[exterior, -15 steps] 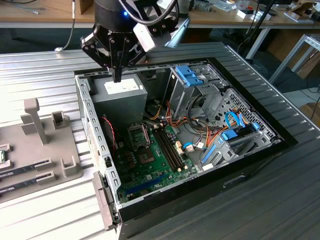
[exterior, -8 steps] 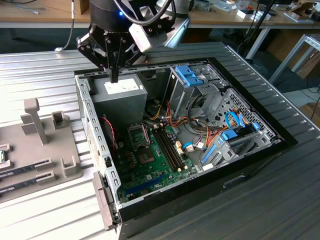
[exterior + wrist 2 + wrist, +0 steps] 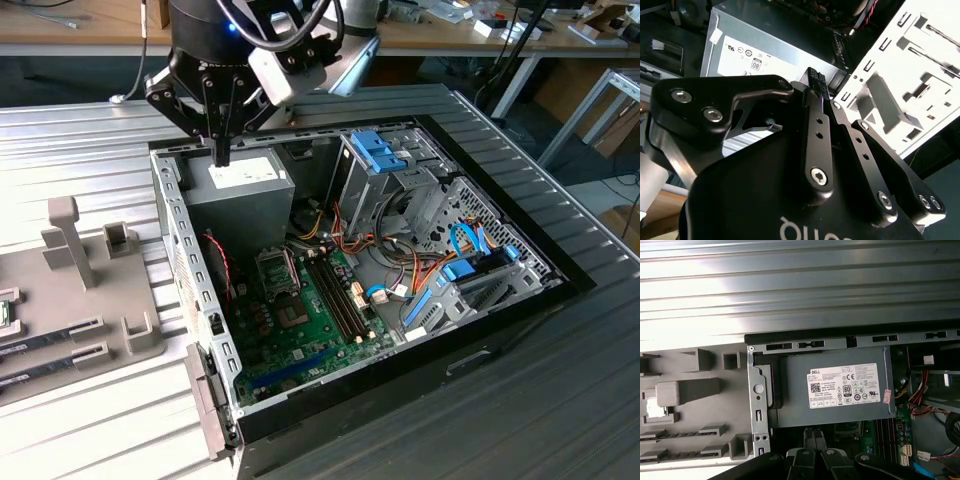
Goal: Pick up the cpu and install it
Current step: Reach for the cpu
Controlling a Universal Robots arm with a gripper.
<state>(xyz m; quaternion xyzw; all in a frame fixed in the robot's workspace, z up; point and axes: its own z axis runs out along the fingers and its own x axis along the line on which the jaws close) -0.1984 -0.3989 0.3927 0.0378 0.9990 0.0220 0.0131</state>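
The cpu is a small green-rimmed square at the exterior view's far left edge, lying on the grey holder fixture. In the first wrist view the cpu appears as a pale square beside the fixture's tall block. My gripper hangs over the grey power-supply box inside the open computer case, well to the right of the cpu. Its fingers are shut, with nothing visible between them. The motherboard's socket lies below the power supply.
Memory sticks lie in the fixture's slots. The case holds the green motherboard, a bare black chip, drive cages and bundled cables. Ribbed metal tabletop surrounds it.
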